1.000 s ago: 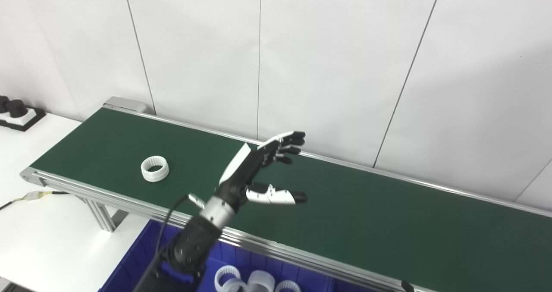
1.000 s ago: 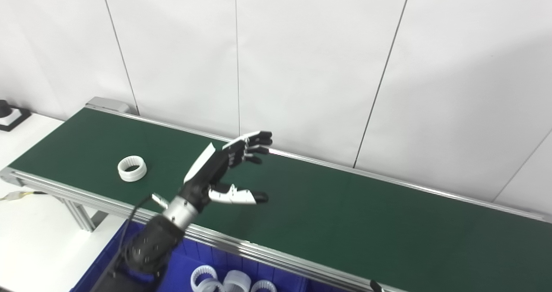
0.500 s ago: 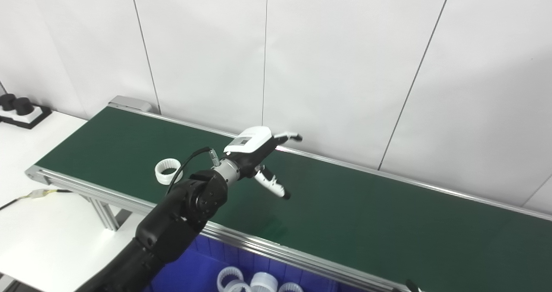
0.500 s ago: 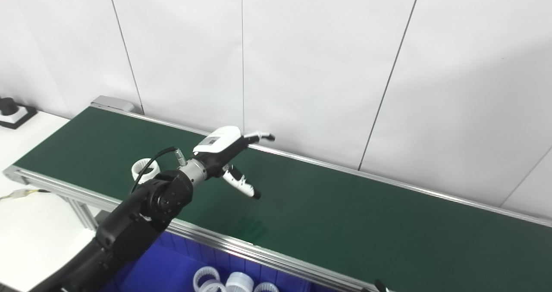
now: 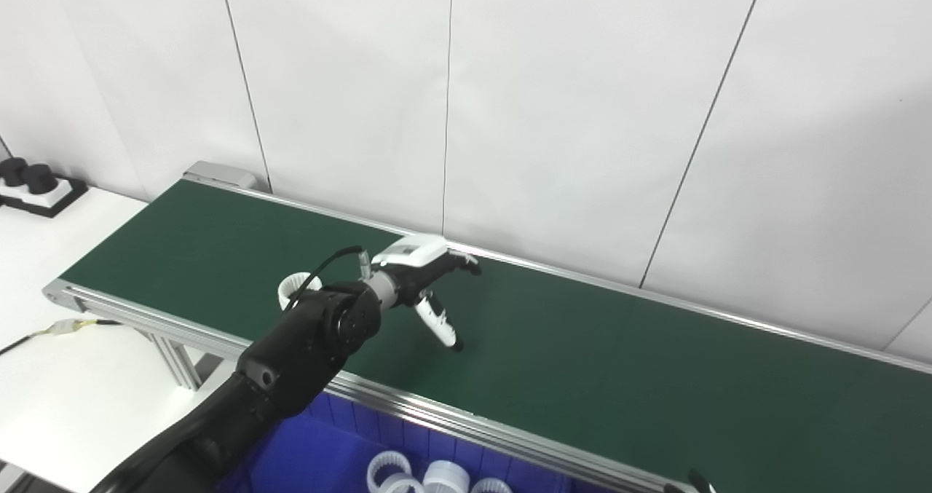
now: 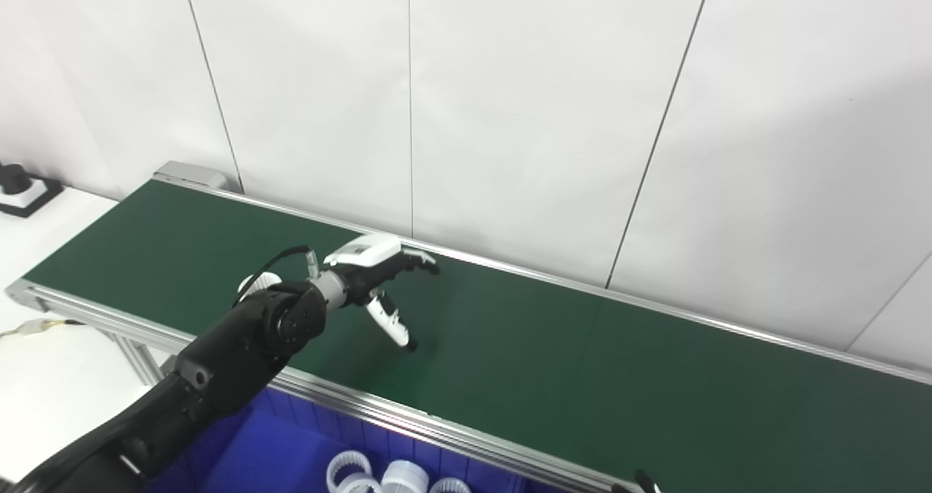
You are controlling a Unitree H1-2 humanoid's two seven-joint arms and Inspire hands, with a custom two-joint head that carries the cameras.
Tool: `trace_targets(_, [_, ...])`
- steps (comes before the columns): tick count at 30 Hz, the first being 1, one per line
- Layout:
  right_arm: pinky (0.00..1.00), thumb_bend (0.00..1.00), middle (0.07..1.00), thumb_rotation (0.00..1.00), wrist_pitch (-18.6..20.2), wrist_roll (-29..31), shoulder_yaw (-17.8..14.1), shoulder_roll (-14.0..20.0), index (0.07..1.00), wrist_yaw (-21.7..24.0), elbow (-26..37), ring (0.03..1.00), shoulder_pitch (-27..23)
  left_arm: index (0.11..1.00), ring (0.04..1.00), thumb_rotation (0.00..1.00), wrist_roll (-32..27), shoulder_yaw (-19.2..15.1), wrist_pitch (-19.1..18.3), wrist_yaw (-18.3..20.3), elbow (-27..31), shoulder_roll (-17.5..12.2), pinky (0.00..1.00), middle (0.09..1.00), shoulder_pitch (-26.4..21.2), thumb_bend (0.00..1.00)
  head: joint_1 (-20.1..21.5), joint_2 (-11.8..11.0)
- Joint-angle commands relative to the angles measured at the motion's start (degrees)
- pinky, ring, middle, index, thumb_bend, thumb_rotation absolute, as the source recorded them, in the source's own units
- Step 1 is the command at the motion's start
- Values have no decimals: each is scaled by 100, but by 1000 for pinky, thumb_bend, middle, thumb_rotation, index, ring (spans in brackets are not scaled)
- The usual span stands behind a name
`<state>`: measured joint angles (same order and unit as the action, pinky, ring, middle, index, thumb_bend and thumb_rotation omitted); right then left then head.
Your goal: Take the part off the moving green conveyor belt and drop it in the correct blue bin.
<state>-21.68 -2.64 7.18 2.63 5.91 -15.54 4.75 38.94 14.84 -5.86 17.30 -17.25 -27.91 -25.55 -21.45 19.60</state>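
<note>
Left hand (image 5: 422, 271) held low over green conveyor belt (image 5: 597, 362), palm down, fingers (image 5: 466, 263) spread toward far rail and thumb (image 5: 440, 325) angled down to belt surface, nothing in grasp; looks like a waiting cage set downstream so the part comes into it rather than being chased. White ring part (image 5: 291, 289) on belt just behind forearm (image 5: 328, 325), partly hidden by the arm in both views, much of toothed rim showing at arm's left side; not touching hand as far as can be told. Blue bin (image 5: 320, 456) right below near rail w/ similar white rings (image 5: 429, 475) already inside, prob. the correct one, so carry after pickup should be short: lift, pull back over rail, release. Right hand: only a dark tip at bottom right edge, fingers' state can't be told. Risk: arm partly blocks sight of ring, so closing must be timed w/o a clear look; thumb near belt could nudge part sideways.
</note>
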Motion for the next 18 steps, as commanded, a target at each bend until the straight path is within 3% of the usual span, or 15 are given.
trace_targets(1, [698, 192, 832, 790, -239, 71, -4, -39, 937, 16, 159, 779, -41, 841, 867, 229, 4, -13, 72, 7, 107, -247, 779, 886, -337, 931, -8, 2])
trace_targets(11, [683, 239, 833, 808, -217, 41, 28, -62, 933, -14, 227, 778, -3, 790, 863, 161, -7, 100, -43, 421, 293, -419, 849, 872, -304, 963, 21, 33])
trace_targets(18, [672, 232, 835, 804, -233, 52, 37, -72, 934, -15, 231, 775, 0, 805, 866, 145, 111, 228, -149, 578, 433, -488, 855, 873, -224, 964, 39, 36])
